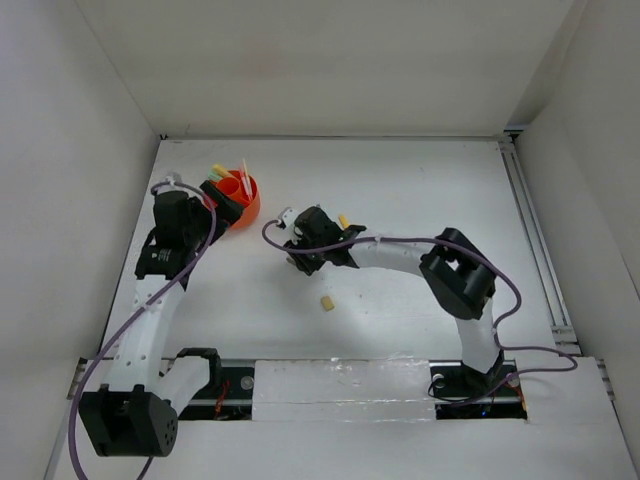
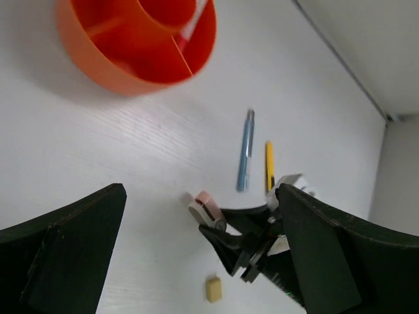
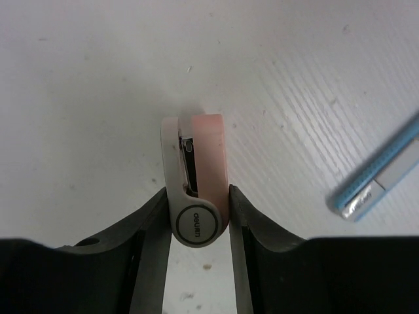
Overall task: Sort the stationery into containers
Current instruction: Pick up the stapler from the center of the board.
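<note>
The orange cup point(image 1: 246, 203) stands at the back left with a few pens upright in it; its dividers show in the left wrist view point(image 2: 131, 49). My left gripper point(image 1: 226, 198) is open and empty beside the cup, fingers point(image 2: 72, 255) wide apart. My right gripper point(image 1: 298, 256) is shut on the pink-grey stapler point(image 3: 196, 170), which rests on the table; it also shows in the left wrist view point(image 2: 205, 205). A grey-blue pen point(image 2: 245, 150) and a yellow pen point(image 2: 269, 167) lie just beyond the right gripper point(image 3: 196, 219). A tan eraser point(image 1: 326, 302) lies nearer the front.
White walls enclose the table on the left, back and right. A metal rail point(image 1: 535, 240) runs along the right edge. The right arm's elbow point(image 1: 458, 272) stands over the right middle. Purple cables loop round both arms.
</note>
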`<state>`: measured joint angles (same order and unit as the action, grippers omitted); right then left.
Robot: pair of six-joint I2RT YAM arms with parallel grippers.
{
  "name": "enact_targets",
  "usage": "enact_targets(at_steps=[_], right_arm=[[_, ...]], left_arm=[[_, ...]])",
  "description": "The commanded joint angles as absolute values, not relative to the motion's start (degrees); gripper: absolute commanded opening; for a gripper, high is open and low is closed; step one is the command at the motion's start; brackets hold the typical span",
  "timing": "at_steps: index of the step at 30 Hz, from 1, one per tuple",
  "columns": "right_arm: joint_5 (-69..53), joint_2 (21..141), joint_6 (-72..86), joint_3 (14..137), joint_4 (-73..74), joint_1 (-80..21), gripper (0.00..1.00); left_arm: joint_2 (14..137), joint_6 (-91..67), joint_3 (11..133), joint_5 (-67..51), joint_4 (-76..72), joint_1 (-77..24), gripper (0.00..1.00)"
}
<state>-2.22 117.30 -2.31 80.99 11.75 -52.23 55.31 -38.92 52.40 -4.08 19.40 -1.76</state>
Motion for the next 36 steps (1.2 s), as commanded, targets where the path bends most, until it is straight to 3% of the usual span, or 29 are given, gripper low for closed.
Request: enact_targets(at_steps=[1, 4, 16, 31, 34, 35, 36], right_arm=[[-1.7, 107.3, 3.5, 78.3, 5.2, -52.3, 0.00], [-2.4, 102.2, 6.1, 74.7, 0.6, -51.7, 0.00], [-8.1, 98.1, 10.5, 74.5, -10.5, -51.7, 0.00], [-12.7, 100.3, 10.4, 81.3, -10.5, -54.5, 0.00], [-12.7, 100.8, 9.0, 81.8, -10.5, -55.1, 0.00], [-12.7, 100.8, 9.0, 82.3, -10.5, -55.1, 0.00], [-12.7, 101.5, 9.0, 82.4, -10.5, -55.1, 0.00]], left_arm=[[53.9, -40.9, 45.0, -21.8, 7.9, -1.8, 1.00], [53.3, -44.1, 39.7, -28.6, -0.6, -1.8, 1.00], [50.5, -49.8, 34.8, -32.7, -12.3, -4.6, 1.00], [52.3, -48.8, 33.7, -30.9, -14.4, -4.6, 0.80], [52.9, -48.8, 33.7, -30.4, -14.4, -4.6, 0.61], [52.9, -48.8, 34.4, -30.4, -14.4, -4.6, 0.50], [52.9, -48.8, 34.4, -29.7, -14.4, -4.6, 0.28]])
